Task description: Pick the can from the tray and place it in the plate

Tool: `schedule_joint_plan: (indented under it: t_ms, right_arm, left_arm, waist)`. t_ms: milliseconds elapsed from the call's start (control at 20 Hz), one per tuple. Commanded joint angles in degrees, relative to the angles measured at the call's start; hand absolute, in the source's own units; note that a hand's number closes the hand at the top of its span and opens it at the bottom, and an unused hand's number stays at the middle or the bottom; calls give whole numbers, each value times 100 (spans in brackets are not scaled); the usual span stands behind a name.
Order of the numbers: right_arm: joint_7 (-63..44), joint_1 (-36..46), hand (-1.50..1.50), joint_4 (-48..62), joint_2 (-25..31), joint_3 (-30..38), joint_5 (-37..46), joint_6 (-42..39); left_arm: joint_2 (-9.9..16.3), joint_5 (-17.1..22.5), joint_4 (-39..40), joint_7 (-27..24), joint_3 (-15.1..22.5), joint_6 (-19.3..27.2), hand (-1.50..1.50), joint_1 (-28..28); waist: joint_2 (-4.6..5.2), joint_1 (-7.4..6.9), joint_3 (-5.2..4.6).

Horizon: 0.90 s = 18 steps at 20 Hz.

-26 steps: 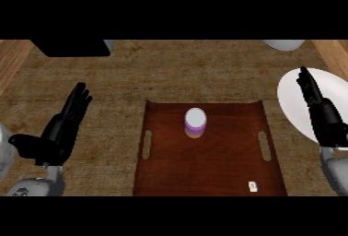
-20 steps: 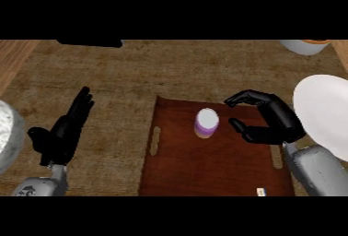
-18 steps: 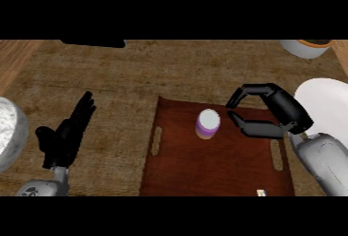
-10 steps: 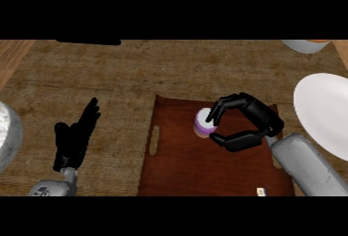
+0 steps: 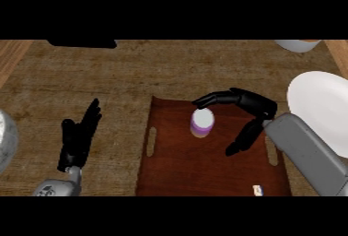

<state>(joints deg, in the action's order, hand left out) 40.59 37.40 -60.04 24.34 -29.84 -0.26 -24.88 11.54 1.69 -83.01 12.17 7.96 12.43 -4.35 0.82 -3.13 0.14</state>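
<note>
A small can (image 5: 202,124) with a white top and purple body stands upright on the brown tray (image 5: 176,170), near its far middle. My right hand (image 5: 255,106) arches over the tray from the right. Its curved fingers (image 5: 211,99) reach past the can's far side and touch its top edge. The thumb (image 5: 241,138) hangs to the right of the can, with a gap between them. The white plate (image 5: 323,110) lies to the right of the tray, partly behind my right forearm. My left hand (image 5: 78,138) rests open on the counter left of the tray, fingers straight.
A white bowl (image 5: 299,44) sits at the far right. A dark object (image 5: 81,44) lies at the far left. A pale round rim (image 5: 5,138) shows at the left edge. A small white tag (image 5: 258,189) lies on the tray's near right corner.
My right hand swung from over the plate to the tray and curved around the can. The left hand drifted slightly toward the lower right. The can has not moved.
</note>
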Motion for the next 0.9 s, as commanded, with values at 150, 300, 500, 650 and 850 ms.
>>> schedule_joint_plan:
  t_ms: [150, 300, 500, 650, 850]
  right_arm:
    - [250, 1182, -150, 517, 47, -377, 1320, 274]
    - [219, 1392, -150, 602, 84, -601, 1739, 147]
    - [-117, 1699, -150, 713, 119, -1138, 2279, -283]
    - [-391, 2042, -150, 1011, -267, -1226, 2459, -575]
    - [-362, 1919, -150, 1211, -521, -1370, 2902, -471]
  left_arm:
    - [198, 56, 9, -6, -230, -115, 0, 35]
    - [-49, -71, 140, -70, -156, 86, 0, -22]
    - [-124, -104, -117, 15, -30, 113, 0, 204]
    - [36, 67, -65, 61, -237, -105, 0, 102]
    - [-171, -172, -324, 57, -40, 120, 0, 414]
  waist:
    - [-53, 128, -14]
    - [-67, 209, -16]
    - [-76, 183, -17]
    - [-67, 179, -18]
    - [-77, 216, -14]
